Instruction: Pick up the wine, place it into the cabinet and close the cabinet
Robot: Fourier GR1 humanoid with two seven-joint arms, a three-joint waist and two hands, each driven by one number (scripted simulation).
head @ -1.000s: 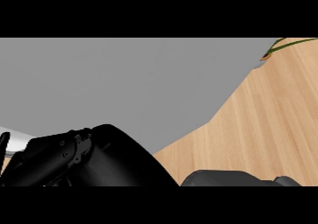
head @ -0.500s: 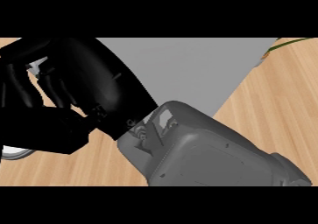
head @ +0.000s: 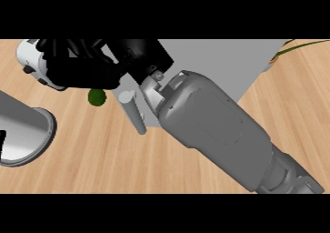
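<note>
Wine (head: 97, 97): not in view, most likely already inside the grey cabinet (head: 214, 59).
The right hand (head: 87, 68) is at the cabinet's door, and I cannot tell whether it is gripping. Probably heavy, rigid, slippery and breakable glass, so the mid-body is looking the safest hold.

Even, bright, diffuse light, wooden counter (head: 194, 150) was evenly lit, soft sheen lay along the grey forearm (head: 221, 132), black hand (head: 87, 68) read as near-featureless dark, faint shadows only.
</note>
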